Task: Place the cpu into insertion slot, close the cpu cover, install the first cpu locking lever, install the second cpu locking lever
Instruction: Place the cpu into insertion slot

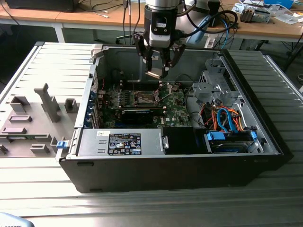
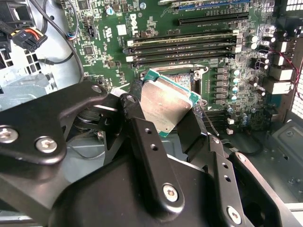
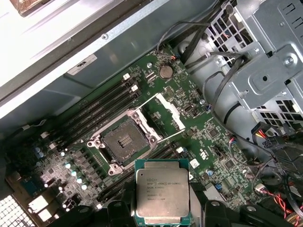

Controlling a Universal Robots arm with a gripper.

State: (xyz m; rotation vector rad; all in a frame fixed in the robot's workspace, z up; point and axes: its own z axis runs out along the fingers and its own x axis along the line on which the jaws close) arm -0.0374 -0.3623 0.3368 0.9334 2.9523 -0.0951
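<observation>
Closest to me is the slatted metal table (image 1: 142, 208) with the black computer case (image 1: 165, 170) lying open on it. Over the case hangs the gripper (image 1: 157, 67), clamped on the cpu (image 1: 154, 74). Its jaws are only about as wide apart as the chip itself.

In the second wrist view you can see it well: two black fingers (image 2: 138, 111) pinch opposite edges of the chip, silver face showing, green rim around it, sitting a bit tilted. It's up off the green circuit board (image 3: 208, 137), not touching anything else.

The insertion slot (image 3: 124, 141) is bare, with a dark centre and a metal rim. The cpu cover (image 3: 168, 111) is flipped open just beside it. In the first wrist view the chip sits near the slot but clearly off to one side of it.

As for writing, there's small print on the chip's top face, a white logo on the board, and a black label (image 1: 124, 143) full of tiny text on the grey power supply box. The long memory slots (image 2: 184, 45) run next to the socket. Blue and orange cables (image 1: 227, 120) are bunched at the exterior view's right, and a grey parts fixture (image 1: 28, 118) sits at its left.
</observation>
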